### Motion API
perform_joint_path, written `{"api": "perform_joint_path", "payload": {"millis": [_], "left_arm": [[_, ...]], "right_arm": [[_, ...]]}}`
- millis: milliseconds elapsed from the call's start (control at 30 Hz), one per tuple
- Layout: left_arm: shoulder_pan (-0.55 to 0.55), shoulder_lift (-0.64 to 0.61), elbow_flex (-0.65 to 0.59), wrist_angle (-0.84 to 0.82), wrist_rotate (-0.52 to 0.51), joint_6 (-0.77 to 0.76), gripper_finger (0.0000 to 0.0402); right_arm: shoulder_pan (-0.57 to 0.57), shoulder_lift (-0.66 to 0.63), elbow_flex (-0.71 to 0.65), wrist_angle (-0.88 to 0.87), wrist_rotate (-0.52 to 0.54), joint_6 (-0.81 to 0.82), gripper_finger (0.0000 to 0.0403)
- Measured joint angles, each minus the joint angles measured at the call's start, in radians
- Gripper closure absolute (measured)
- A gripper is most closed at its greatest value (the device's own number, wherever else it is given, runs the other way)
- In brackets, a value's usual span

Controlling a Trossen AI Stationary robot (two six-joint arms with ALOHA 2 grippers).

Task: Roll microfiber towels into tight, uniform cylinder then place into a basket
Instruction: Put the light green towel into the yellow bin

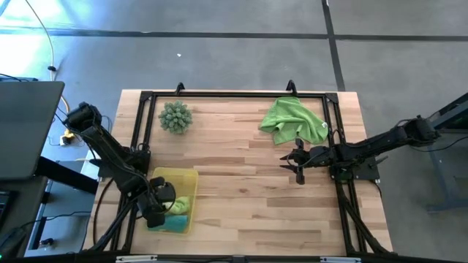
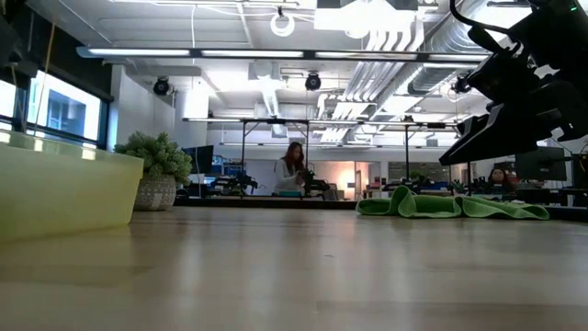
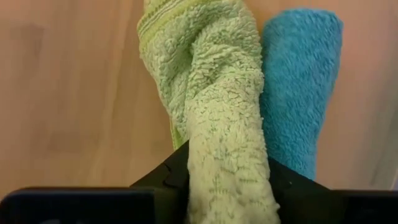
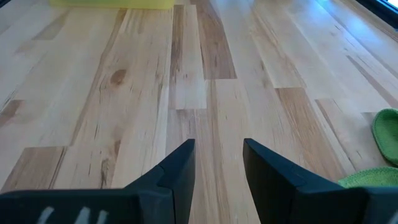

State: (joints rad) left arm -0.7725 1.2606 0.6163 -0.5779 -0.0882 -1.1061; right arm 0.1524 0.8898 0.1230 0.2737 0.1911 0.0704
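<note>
My left gripper (image 1: pixel 161 200) reaches down into the yellow basket (image 1: pixel 191 175) at the table's near left and is shut on a rolled lime green towel (image 3: pixel 217 93). A rolled teal towel (image 3: pixel 298 81) lies right beside it on the basket floor. A second lime green towel (image 1: pixel 292 120) lies crumpled and unrolled on the table at the far right. My right gripper (image 1: pixel 297 166) hangs open just on the near side of that towel, with nothing between its fingers (image 4: pixel 180 168). My left gripper has the lime green roll's near end (image 3: pixel 227 186) between its two fingers (image 3: pixel 165 180), which lie across the roll. It comes from above, slanting steeply down. The roll's far end (image 3: pixel 186 37) is looser and lies in the basket against the teal roll.
A spiky pale-green potted plant sits at the far left of the table. A black frame (image 1: pixel 234 95) runs along the table's edges. Bare wood (image 1: pixel 241 183) lies between the basket and my right gripper.
</note>
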Motion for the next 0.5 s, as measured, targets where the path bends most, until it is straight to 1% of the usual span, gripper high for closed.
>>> {"api": "perform_joint_path", "payload": {"millis": [267,500], "left_arm": [[0.053,0.0,0.0,0.001,-0.002,0.025,0.0267],[0.072,0.0,0.0,0.008,0.004,-0.012,0.0257]], "right_arm": [[0.0,0.0,0.0,0.0,0.0,0.0,0.0274],[0.0,0.0,0.0,0.0,0.0,0.0,0.0274]]}}
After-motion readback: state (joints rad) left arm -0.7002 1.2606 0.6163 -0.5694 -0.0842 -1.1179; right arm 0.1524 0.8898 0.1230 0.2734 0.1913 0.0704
